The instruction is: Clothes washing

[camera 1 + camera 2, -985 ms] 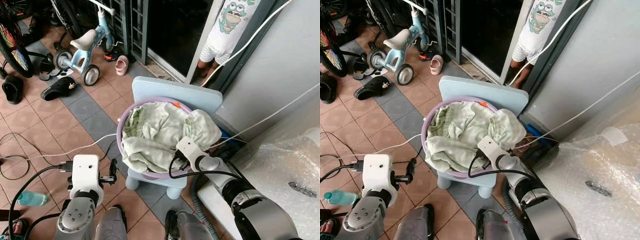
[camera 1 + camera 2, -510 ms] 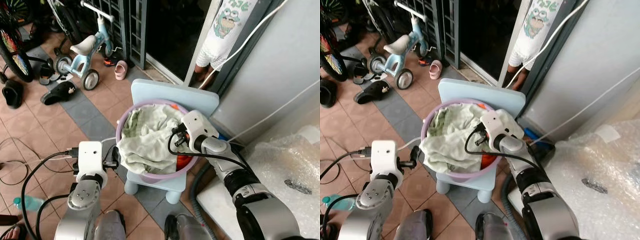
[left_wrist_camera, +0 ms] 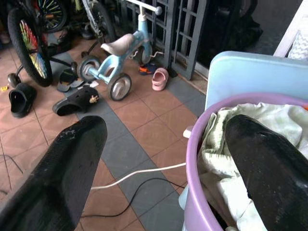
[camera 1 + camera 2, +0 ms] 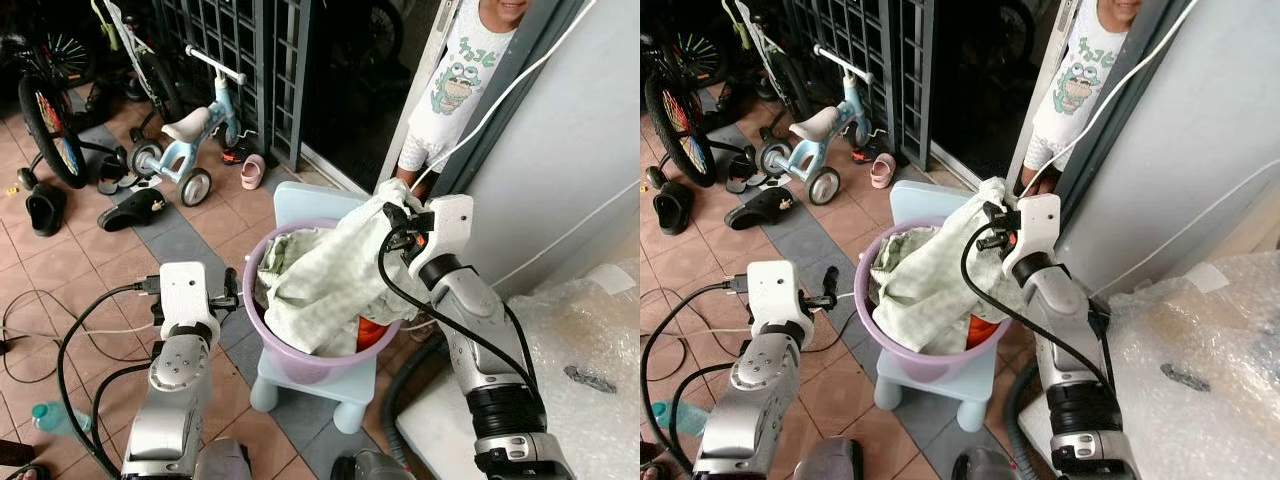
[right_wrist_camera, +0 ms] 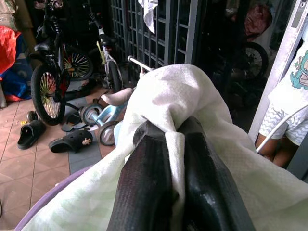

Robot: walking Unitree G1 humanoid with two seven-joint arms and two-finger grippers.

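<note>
The left end effector (image 3: 159,168), fingers spread, hovers beside the purple laundry basket (image 4: 300,355) on a pale-blue chair (image 4: 320,205); the right end effector (image 5: 166,159) pinches a pale-green cloth (image 4: 325,275), best lifted higher until its trailing hem clears the rim.

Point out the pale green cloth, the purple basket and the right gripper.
pale green cloth (image 4: 325,275), left eye view, on the hanging middle fold.
purple basket (image 4: 300,362), left eye view, on its front wall.
right gripper (image 5: 175,132), right wrist view, between the fingertips pinching the cloth.
</note>
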